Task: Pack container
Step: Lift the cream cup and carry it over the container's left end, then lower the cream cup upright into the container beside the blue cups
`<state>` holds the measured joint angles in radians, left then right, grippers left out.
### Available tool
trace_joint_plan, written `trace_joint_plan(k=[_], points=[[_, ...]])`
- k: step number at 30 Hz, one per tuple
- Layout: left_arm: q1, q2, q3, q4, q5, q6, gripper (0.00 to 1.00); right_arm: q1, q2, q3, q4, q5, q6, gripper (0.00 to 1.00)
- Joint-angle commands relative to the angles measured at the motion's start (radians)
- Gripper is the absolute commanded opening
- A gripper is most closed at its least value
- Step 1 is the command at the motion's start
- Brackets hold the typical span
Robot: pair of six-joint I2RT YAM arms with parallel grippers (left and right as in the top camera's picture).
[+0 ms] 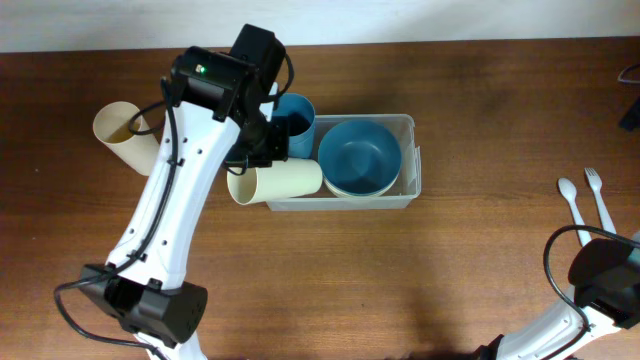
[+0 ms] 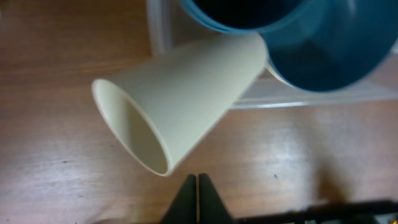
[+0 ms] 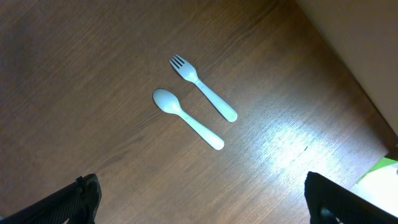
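Note:
The clear plastic container (image 1: 408, 160) sits mid-table and holds a blue bowl (image 1: 360, 155) and a blue cup (image 1: 296, 122). A cream cup (image 1: 275, 183) lies on its side over the container's front left corner, its mouth pointing left beyond the rim; it also shows in the left wrist view (image 2: 180, 99). My left gripper (image 2: 198, 186) is shut and empty, above that cup. My right gripper (image 3: 199, 199) is open and empty above the bare table, near a pale spoon (image 3: 186, 118) and fork (image 3: 202, 87).
A second cream cup (image 1: 125, 135) lies on the table at the far left. The spoon (image 1: 572, 205) and fork (image 1: 598, 198) lie at the right edge. The left arm (image 1: 180, 190) stretches from the front to the container.

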<state>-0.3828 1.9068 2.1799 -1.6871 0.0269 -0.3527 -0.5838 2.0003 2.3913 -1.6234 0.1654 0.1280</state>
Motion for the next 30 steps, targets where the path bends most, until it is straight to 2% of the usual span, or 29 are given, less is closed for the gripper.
trace_joint_plan(k=[1,5,9,17,30], points=[[0.044,-0.004,-0.005,-0.001,-0.061,-0.078,0.01,0.000,0.003,-0.004,0.000,0.015,0.000,0.99],[0.107,-0.004,-0.005,-0.001,-0.054,-0.146,0.01,0.000,0.003,-0.004,0.000,0.015,0.000,0.99],[0.158,-0.003,-0.013,-0.001,0.019,-0.171,0.02,0.000,0.003,-0.004,0.000,0.015,0.000,0.99],[0.161,-0.003,-0.085,-0.001,0.138,-0.174,0.02,0.000,0.003,-0.004,0.000,0.015,0.000,0.99],[0.161,-0.003,-0.125,-0.001,0.216,-0.208,0.02,0.000,0.003,-0.004,0.000,0.015,0.000,0.99]])
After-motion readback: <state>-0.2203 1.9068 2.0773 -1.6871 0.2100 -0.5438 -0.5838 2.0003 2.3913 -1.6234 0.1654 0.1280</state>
